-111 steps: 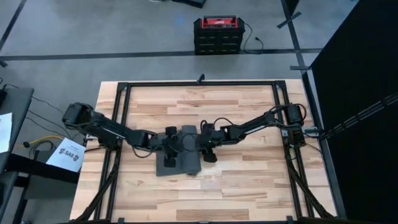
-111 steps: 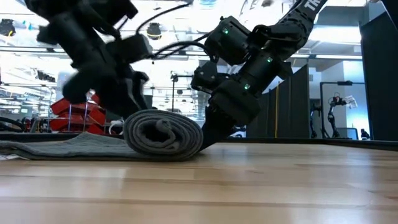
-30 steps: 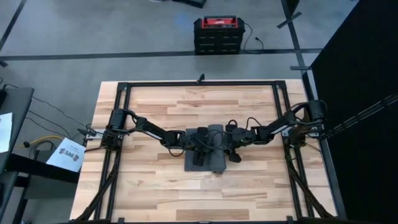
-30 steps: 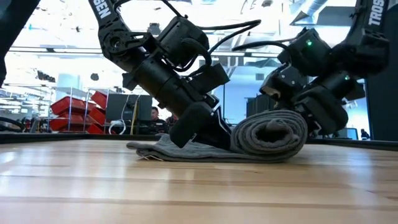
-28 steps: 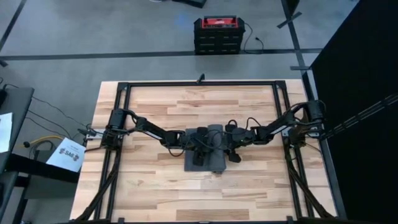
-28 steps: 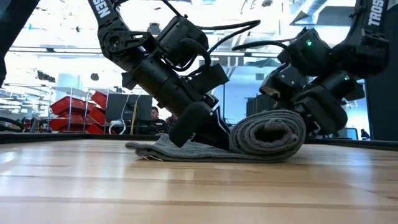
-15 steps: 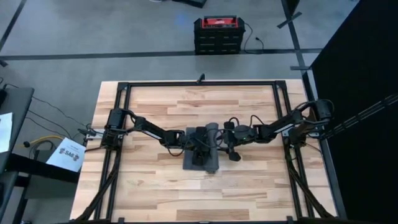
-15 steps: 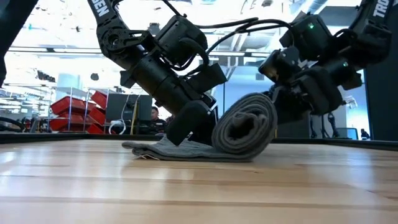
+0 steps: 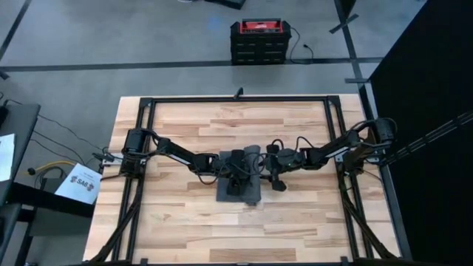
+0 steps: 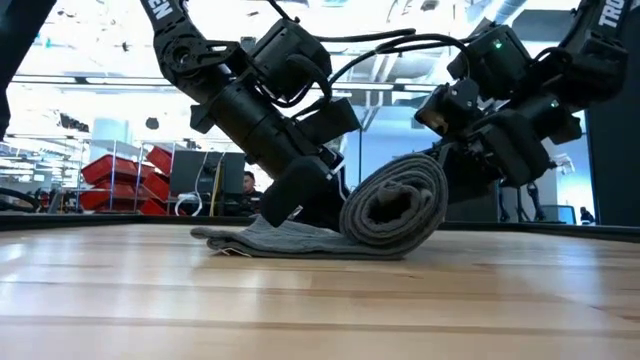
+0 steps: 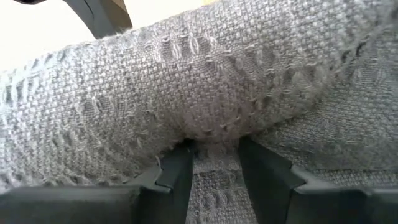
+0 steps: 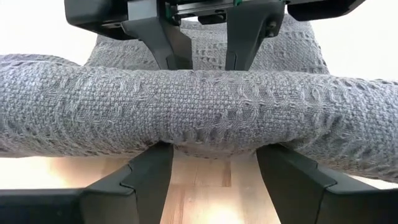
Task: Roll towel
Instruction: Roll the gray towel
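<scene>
Since earlier, both arms' spread fingers shifted the towel (image 10: 385, 215) farther right.

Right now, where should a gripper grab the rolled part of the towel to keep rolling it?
Probably mid-length on the roll, coming from the right arm's side, fingers spanning its rounded back. The flat unrolled tail lies toward the left gripper, so that side is blocked.

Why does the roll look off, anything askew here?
The towel roll is tipped up off the table on its right side rather than lying flat, with the left gripper and right gripper on opposite sides of it. Nothing torn or spilled.
</scene>
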`<state>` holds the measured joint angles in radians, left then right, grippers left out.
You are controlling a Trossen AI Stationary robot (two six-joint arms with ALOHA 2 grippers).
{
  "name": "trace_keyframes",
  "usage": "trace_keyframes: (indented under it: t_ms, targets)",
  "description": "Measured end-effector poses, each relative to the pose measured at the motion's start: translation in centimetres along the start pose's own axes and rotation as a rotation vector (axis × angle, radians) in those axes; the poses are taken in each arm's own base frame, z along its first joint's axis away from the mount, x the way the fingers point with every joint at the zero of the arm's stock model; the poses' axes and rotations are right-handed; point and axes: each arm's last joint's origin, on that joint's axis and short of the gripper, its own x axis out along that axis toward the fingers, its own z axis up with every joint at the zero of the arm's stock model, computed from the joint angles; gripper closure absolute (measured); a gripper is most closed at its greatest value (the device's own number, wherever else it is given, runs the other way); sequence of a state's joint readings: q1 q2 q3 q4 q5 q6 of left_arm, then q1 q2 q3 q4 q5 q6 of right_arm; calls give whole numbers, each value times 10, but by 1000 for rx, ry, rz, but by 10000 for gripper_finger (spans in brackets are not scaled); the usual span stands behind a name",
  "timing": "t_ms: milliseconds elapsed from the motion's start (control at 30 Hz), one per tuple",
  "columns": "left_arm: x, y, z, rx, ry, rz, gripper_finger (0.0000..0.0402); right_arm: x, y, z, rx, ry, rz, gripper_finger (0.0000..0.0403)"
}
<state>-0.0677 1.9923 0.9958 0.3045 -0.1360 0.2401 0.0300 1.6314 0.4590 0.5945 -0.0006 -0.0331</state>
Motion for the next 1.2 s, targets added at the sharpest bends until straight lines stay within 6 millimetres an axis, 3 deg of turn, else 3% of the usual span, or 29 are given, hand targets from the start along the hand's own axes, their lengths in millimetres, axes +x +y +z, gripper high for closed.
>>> trace_keyframes:
  t_ms: [400, 867, 1200]
  targets:
    - [-3, 1, 1, -27, 13, 11, 283, 0, -4, 2, 5, -11, -12, 182]
    - [-34, 9, 14, -61, 75, 7, 283, 7, -7, 26, -62, -42, -21, 182]
    - [-34, 11, 16, -68, 50, 18, 283, 7, -8, 27, -48, -49, -26, 182]
